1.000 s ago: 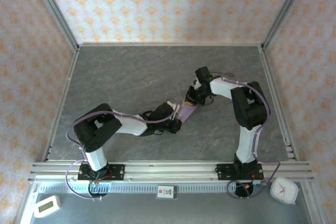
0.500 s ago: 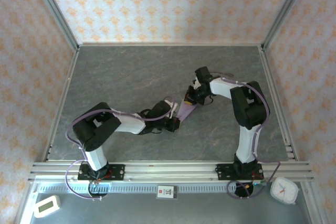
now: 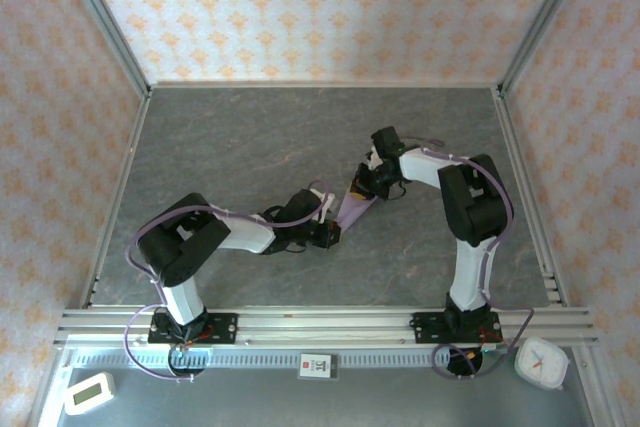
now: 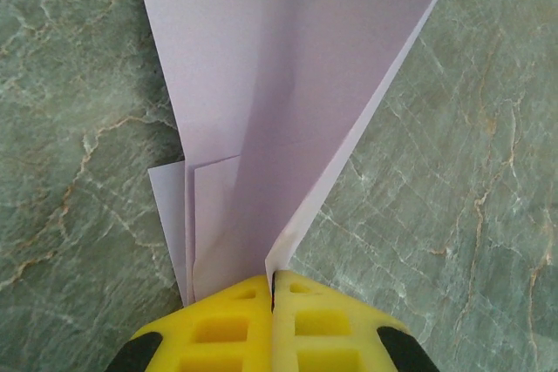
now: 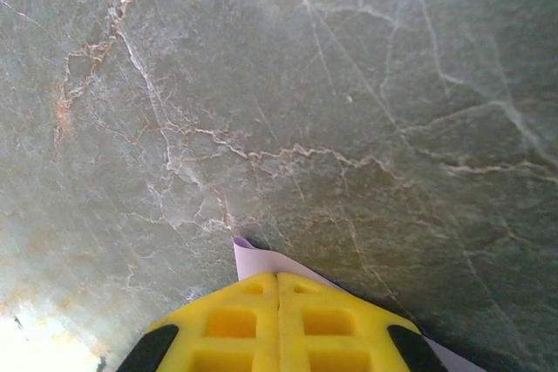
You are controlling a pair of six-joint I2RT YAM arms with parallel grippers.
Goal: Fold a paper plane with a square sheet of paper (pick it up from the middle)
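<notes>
The paper plane, pinched twice!
Both left gripper and right gripper clamp its creased, matte lavender layers, flaring beyond the left.

Bright, even light; sharp frames, soft shadows, slight glare.

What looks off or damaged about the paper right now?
No tear shows. The paper plane, pinched by the left gripper and right gripper, has inner layers sticking out unevenly beside the left gripper.
</notes>
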